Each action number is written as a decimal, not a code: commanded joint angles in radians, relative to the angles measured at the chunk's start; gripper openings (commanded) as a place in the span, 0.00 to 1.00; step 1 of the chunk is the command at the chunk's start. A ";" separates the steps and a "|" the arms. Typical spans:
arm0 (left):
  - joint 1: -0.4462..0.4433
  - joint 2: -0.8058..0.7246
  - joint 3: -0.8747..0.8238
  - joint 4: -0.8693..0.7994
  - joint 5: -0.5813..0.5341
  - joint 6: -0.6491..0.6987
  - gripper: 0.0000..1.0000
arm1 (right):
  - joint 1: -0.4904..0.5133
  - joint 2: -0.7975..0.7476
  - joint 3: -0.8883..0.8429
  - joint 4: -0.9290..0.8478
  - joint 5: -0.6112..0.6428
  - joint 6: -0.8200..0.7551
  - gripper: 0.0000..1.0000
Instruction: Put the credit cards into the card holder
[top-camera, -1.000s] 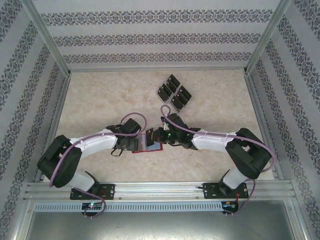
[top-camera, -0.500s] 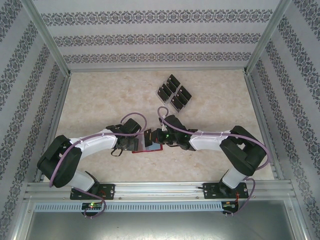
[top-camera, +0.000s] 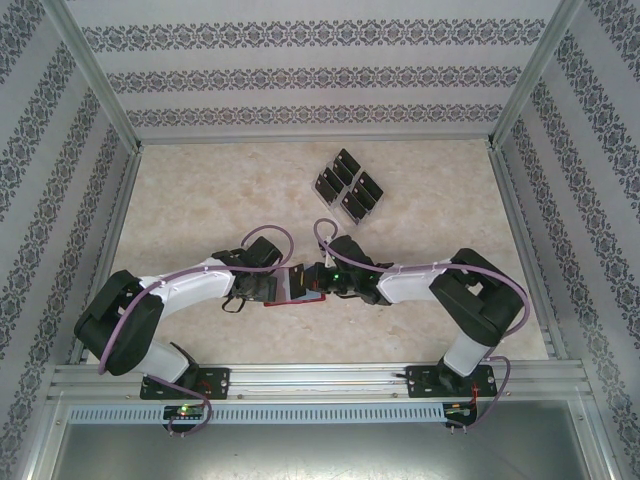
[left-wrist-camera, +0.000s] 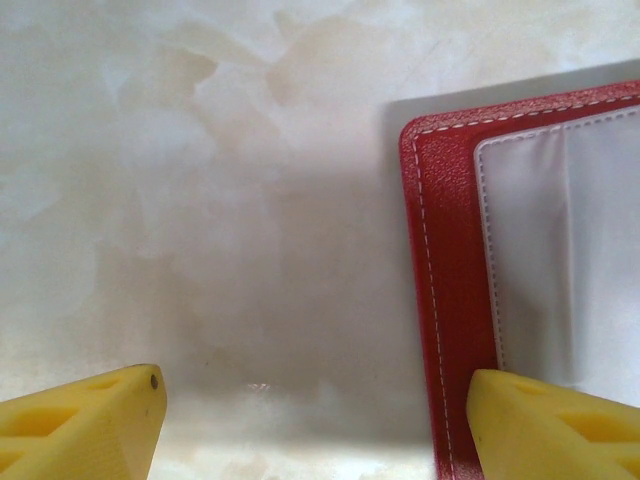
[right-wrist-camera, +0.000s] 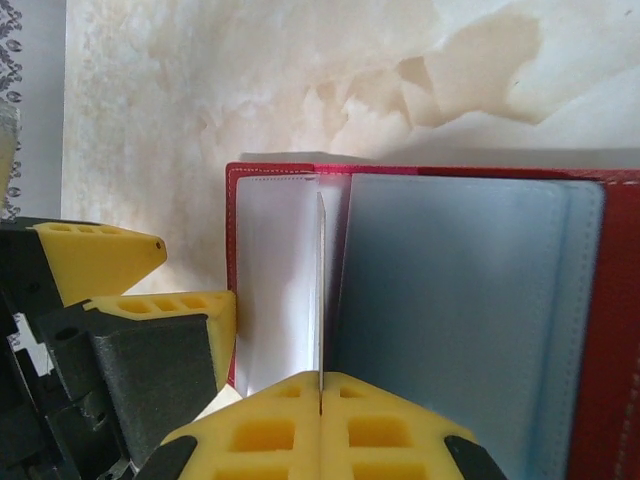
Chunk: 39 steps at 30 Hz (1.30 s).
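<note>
The right gripper (right-wrist-camera: 320, 400) is clamped on a card (right-wrist-camera: 321, 300), seen edge-on as a thin pale line (its faces are hidden). The card sits at centre frame against the open wallet (right-wrist-camera: 612, 330), between a clear sleeve on the left and a grey page on the right. Whether it sits inside a pocket is unclear. The frame cuts off the wallet's right and lower parts.

The left gripper (left-wrist-camera: 310, 425) has its jaws wide apart. One finger (left-wrist-camera: 545, 430) is over the wallet's red stitched border, but contact can't be judged.

The other cards (top-camera: 348, 186) stand grouped above centre on the table (top-camera: 200, 200), their markings too small to read.
</note>
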 joint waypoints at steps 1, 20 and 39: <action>0.015 -0.004 -0.010 -0.011 0.009 -0.014 0.80 | -0.012 0.040 -0.021 0.062 -0.040 0.013 0.00; 0.014 0.008 -0.008 -0.002 0.025 -0.012 0.79 | -0.024 0.091 -0.020 0.088 -0.069 0.042 0.00; 0.015 0.007 -0.015 0.003 0.038 -0.015 0.77 | -0.014 0.074 0.023 -0.068 -0.047 0.001 0.22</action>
